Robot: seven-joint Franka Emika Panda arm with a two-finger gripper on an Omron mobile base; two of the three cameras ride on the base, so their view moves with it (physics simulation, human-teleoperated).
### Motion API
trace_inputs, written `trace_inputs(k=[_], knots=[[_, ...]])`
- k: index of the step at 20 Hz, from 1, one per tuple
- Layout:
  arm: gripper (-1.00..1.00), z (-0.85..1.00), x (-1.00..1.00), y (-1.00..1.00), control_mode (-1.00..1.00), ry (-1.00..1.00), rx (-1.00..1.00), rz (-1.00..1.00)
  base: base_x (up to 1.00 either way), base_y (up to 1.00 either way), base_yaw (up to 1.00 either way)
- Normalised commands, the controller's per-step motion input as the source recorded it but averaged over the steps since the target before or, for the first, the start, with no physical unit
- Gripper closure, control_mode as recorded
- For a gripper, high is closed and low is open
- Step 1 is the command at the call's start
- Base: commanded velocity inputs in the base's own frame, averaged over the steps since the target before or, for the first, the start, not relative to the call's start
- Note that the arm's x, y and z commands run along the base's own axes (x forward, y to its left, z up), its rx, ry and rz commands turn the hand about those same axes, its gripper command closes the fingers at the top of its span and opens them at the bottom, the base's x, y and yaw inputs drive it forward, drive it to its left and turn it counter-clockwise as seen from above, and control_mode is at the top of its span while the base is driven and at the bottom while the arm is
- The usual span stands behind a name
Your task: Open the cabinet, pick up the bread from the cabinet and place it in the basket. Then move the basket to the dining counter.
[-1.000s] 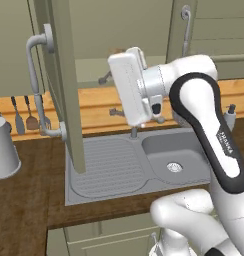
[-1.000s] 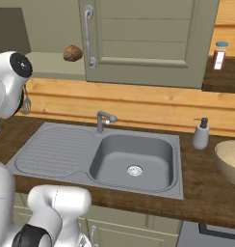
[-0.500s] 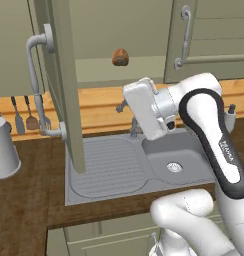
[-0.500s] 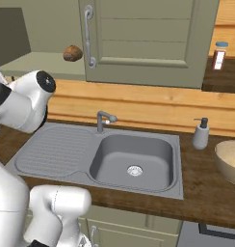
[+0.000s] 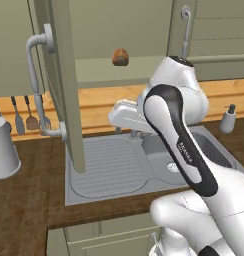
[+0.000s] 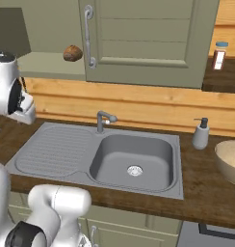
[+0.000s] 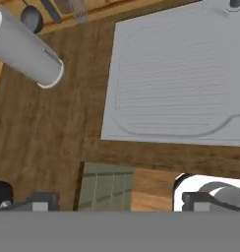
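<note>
The cabinet's left door stands swung open, edge-on, its curved grey bar handle facing left. On the shelf inside lies the bread, a small golden-brown lump. At the far right the tan basket rests on the worktop, cut off by the frame edge. My gripper is open and empty, its fingertips wide apart. It hangs over the front edge of the worktop, beside the sink's drainboard, well below the bread. The dining counter is out of view.
A grey metal pot stands on the worktop left of the grey sink. The faucet sits behind the basin and a soap dispenser to the right of the sink. The cabinet's right door is shut. Utensils hang on the wall.
My hand has dropped from in front of the cabinet shelf to just above the sink and turned downward. The bread, covered earlier in the left base view, shows now.
</note>
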Motion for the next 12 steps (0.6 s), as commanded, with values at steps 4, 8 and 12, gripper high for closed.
trace_inputs(k=[4,8,12], knots=[[-1.0,0.0,0.04,-0.4,-1.0,-0.01,-0.69,-0.07,0.0,0.0,0.0],[-1.0,0.0,0.0,-0.34,-1.0,-0.21,-0.58,-0.2,0.0,0.0,0.0],[-1.0,0.0,0.09,-0.45,-1.0,-0.4,-0.29,-0.23,0.0,0.0,0.0]])
